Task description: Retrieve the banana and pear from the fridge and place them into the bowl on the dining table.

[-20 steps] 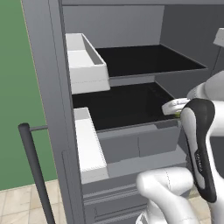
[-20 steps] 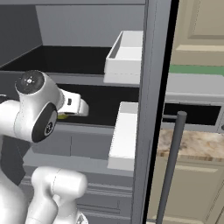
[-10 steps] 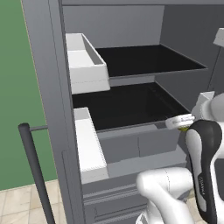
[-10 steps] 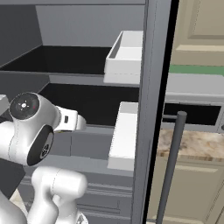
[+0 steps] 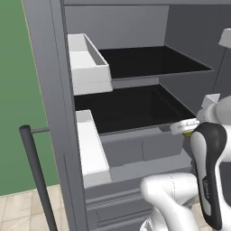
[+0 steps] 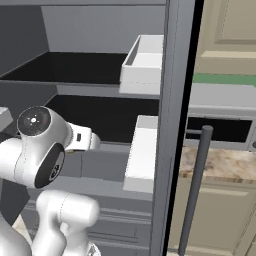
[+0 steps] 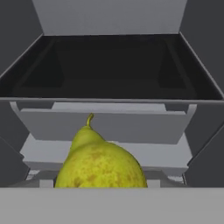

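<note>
The jaws are clasping the pear [image 7: 101, 164] round its broad belly before the fridge [image 5: 135, 103], looking firm, light, smooth-skinned and rather slippery.

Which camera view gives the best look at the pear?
The hand view shows the pear best: it is large and close, with its stem and brown-speckled yellow-green skin clear, in front of the fridge shelves. The left base view shows at most a small yellow-green sliver behind the arm; in the right base view I cannot make it out.
</note>
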You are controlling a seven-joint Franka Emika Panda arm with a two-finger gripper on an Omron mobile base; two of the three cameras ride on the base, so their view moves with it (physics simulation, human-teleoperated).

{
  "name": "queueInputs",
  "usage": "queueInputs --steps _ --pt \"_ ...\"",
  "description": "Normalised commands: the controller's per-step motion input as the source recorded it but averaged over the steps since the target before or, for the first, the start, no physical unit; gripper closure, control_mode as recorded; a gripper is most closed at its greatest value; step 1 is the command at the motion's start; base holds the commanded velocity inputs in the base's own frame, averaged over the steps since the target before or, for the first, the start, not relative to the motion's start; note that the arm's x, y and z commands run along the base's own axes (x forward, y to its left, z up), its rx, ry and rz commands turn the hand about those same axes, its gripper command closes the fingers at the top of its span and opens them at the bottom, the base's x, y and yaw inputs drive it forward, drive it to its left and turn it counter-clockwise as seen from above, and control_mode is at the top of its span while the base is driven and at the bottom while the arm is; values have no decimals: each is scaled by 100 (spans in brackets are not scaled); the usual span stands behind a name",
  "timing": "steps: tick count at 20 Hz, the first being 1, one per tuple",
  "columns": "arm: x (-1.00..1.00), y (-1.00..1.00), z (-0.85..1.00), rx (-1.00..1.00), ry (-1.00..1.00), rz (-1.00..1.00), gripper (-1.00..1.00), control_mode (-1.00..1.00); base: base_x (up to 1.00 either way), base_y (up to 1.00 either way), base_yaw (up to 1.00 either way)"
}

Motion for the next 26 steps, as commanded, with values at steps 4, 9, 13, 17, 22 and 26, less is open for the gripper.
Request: queueInputs --steps 4,9,13,17,22,26 --pt "0 0 0 0 0 0 100 100 -62 5 0" --pt "0 0 0 0 0 0 100 100 -81 22 -1" --pt "0 0 0 0 0 0 100 100 -63 49 -11" --pt "0 0 0 0 0 0 100 100 -51 70 -26" --pt "0 0 0 0 0 0 100 100 -76 45 -31" --pt "0 0 0 0 0 0 100 100 -100 1 -27"
